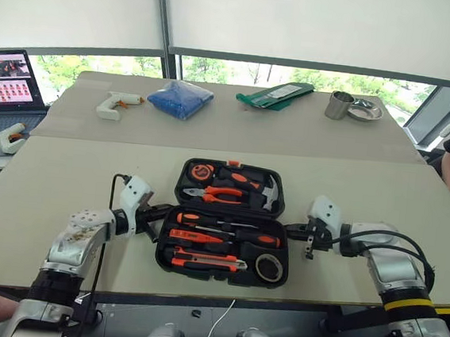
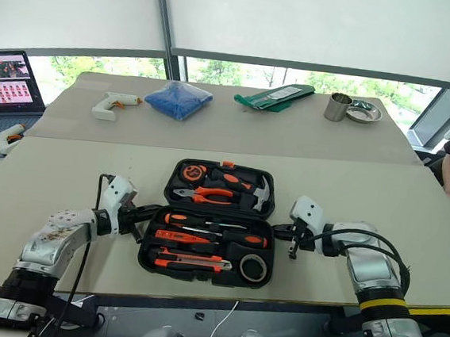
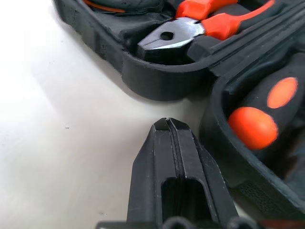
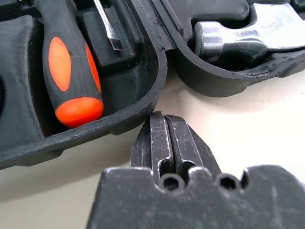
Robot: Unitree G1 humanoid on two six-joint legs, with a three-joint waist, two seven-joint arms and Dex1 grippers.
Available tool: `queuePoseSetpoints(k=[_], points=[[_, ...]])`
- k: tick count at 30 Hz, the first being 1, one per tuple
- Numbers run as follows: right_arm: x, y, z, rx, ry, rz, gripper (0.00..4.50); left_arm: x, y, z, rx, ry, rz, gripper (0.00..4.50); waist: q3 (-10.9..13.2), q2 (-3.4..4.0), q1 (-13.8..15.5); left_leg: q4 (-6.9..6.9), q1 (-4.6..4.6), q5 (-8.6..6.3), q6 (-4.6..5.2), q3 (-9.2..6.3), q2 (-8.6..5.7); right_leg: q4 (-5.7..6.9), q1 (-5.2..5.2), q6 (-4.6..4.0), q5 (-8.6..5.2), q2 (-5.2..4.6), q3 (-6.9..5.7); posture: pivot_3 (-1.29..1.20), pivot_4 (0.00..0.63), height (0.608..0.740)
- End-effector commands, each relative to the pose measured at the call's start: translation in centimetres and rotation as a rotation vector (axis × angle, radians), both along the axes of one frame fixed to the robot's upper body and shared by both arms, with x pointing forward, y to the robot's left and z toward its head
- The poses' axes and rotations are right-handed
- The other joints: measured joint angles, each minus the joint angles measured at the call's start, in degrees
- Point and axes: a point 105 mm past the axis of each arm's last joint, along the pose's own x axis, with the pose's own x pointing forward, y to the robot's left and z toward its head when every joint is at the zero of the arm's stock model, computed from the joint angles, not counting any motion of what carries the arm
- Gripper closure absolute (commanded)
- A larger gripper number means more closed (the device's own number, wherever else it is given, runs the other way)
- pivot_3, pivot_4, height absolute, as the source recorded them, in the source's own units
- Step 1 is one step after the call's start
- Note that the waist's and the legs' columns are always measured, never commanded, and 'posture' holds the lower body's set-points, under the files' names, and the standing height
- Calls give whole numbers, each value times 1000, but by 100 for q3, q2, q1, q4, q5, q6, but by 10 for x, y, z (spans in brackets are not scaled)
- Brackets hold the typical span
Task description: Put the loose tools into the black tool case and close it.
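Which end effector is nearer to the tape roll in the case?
Right. The tape roll sits in the case's near right corner. The right end effector, shut, is just beside that side; the left end effector, shut, is across the case.

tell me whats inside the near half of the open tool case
Inside the black tool case: two screwdrivers, a tester pen, a utility knife and a tape roll, each in a recess. Anything beneath them is covered.
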Motion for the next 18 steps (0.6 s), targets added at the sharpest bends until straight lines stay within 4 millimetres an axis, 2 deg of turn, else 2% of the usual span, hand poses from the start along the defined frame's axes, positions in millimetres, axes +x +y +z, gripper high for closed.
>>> queuePoseSetpoints(k=[1,5,9,12,15,18], points=[[6,-3,14,18,-67,-11,4476,-10,-18,11,-37,-30,-93,4500,0,0,9,0,0,0,0,0,0,0,0,0,0,0,0,0,150,740],[9,-8,18,14,-84,-27,4476,-13,-19,7,-23,-16,-89,4500,0,0,14,0,0,0,0,-1,0,0,1,0,0,0,1,0,150,740],[8,-20,21,18,-72,-47,4476,-12,-5,14,-46,-10,-20,4500,0,0,20,1,0,0,0,-2,-1,-1,1,0,0,0,0,0,150,740],[2,-29,33,70,-25,-58,4500,-20,9,24,-39,-27,-5,3772,1,-2,0,0,-1,0,1,-3,3,-1,0,0,0,0,1,0,150,740],[-9,-42,39,54,12,-67,3726,-27,31,28,-34,21,66,2709,1,-1,-9,-4,2,0,1,-4,11,-2,-1,-1,-1,3,2,0,150,740],[-19,-58,44,53,21,-110,2667,-30,56,38,-61,97,157,1607,2,-3,-6,-2,5,0,0,-6,14,0,1,-2,-1,3,0,0,150,740]])
